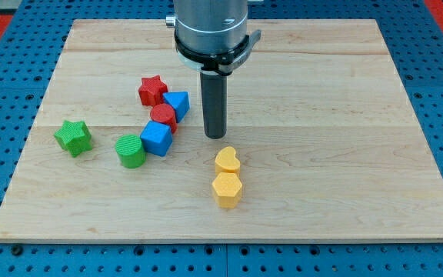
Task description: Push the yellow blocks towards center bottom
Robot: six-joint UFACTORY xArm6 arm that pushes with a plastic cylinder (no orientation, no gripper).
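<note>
A yellow heart block (pixel 227 160) and a yellow hexagon block (pixel 227 189) lie touching, one above the other, just below the board's middle. My tip (pixel 215 136) stands just above and slightly left of the yellow heart, a small gap apart from it. The rod hangs from the grey arm head at the view's top.
Left of my tip is a cluster: a red star (pixel 152 90), a blue block (pixel 178 103), a red cylinder (pixel 163 118), a blue cube (pixel 157 138) and a green cylinder (pixel 131 150). A green star (pixel 74 138) lies further left. The wooden board (pixel 344 154) sits on a blue pegboard.
</note>
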